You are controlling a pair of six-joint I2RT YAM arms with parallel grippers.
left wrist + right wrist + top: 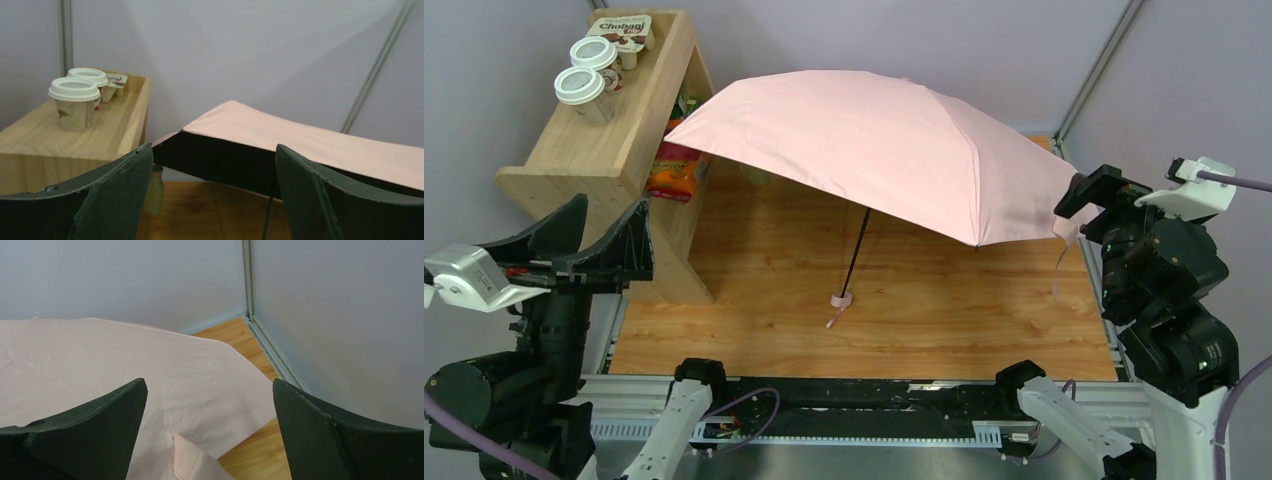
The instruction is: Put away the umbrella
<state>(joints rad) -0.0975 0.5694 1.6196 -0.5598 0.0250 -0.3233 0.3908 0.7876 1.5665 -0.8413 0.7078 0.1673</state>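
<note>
a wood-grain bench [944, 320] sits in a corner of pale grey walls [984, 40], with a thin metal post [1092, 75] running up at the back right. an open pink umbrella [874, 140] covers most of the bench, its canopy tilted. its black shaft leans down to a small pink handle [842, 299] resting on the bench near the middle. a light wooden shelf [639, 140] stands at the back left, with two lidded cups [584, 85] and a yogurt pack [622, 30] on top. my left fingers [115, 195] are spread apart and hold nothing, raised at the near left. my right fingers [325, 430] are also spread and empty, just beside the canopy's right edge.
</note>
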